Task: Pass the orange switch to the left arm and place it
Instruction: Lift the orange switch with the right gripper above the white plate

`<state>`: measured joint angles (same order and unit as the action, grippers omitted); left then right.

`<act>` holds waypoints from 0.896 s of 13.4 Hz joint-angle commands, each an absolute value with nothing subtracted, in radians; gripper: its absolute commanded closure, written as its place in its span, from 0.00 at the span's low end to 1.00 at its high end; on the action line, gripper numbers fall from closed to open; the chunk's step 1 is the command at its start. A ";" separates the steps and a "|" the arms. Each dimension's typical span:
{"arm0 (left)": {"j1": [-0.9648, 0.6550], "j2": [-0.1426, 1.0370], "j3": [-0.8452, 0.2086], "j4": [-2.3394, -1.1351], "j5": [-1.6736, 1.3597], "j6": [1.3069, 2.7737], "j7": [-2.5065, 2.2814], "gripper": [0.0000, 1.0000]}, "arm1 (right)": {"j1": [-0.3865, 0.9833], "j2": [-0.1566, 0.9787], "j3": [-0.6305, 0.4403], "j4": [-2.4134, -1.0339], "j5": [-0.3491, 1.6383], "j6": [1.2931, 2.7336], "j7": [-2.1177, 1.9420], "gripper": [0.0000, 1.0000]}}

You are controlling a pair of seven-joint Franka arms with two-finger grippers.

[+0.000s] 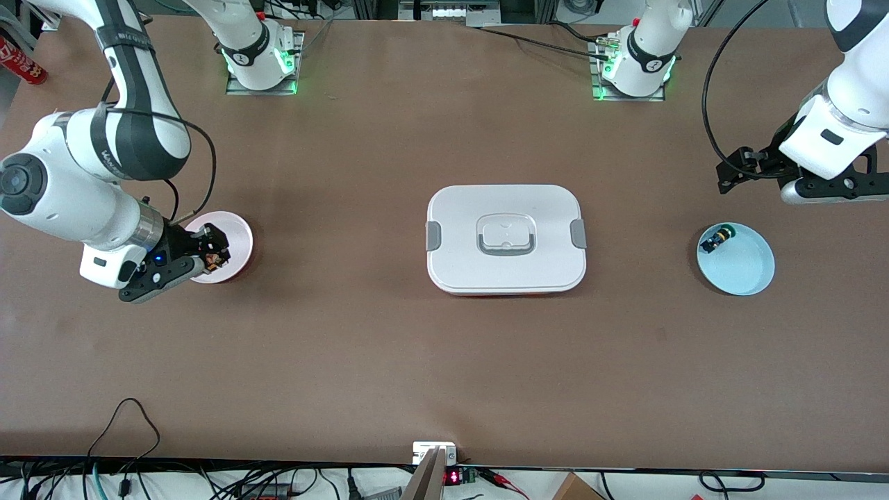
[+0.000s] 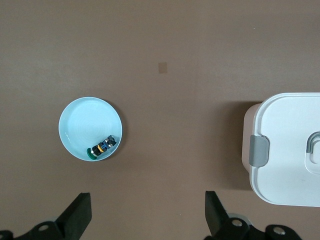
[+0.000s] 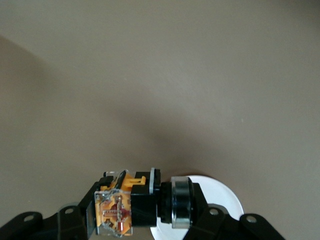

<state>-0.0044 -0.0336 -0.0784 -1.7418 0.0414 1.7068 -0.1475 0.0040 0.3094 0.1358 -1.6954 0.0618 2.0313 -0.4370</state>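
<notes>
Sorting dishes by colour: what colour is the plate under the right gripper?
Pink: the plate under the right gripper shows best in the front view.

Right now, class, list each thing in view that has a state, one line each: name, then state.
Tiny black-and-orange push-button switch: gripped, over the round pink plate.
Right hand: shut on the switch.
Left hand: open, above bare table.
Large white plastic box: lid on.
Small black, blue and yellow-green switch: lying in the round light-blue plate.

Orange switch (image 3: 135,207): black body, orange face, copper end, lying sideways, clamped in right gripper (image 1: 212,253) over the pink plate (image 1: 236,232). Box (image 1: 505,239): white, lid on, grey clips, mid-table. Left gripper (image 2: 147,220) spread wide, empty.
</notes>
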 commanded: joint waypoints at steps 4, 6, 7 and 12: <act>-0.011 -0.018 -0.081 -1.694 0.023 1.545 -0.143 0.00 | 0.014 0.212 0.247 -1.677 0.153 1.982 -0.497 1.00; -0.005 -0.012 -0.080 -1.689 -0.041 1.484 -0.143 0.00 | 0.034 0.213 0.250 -1.675 0.272 1.986 -0.566 1.00; 0.000 -0.011 -0.080 -1.689 -0.085 1.453 -0.143 0.00 | 0.052 0.225 0.250 -1.672 0.322 1.997 -0.656 1.00; 0.006 0.049 -0.069 -1.675 -0.424 1.261 -0.146 0.00 | 0.179 0.232 0.288 -1.680 0.523 2.170 -0.963 1.00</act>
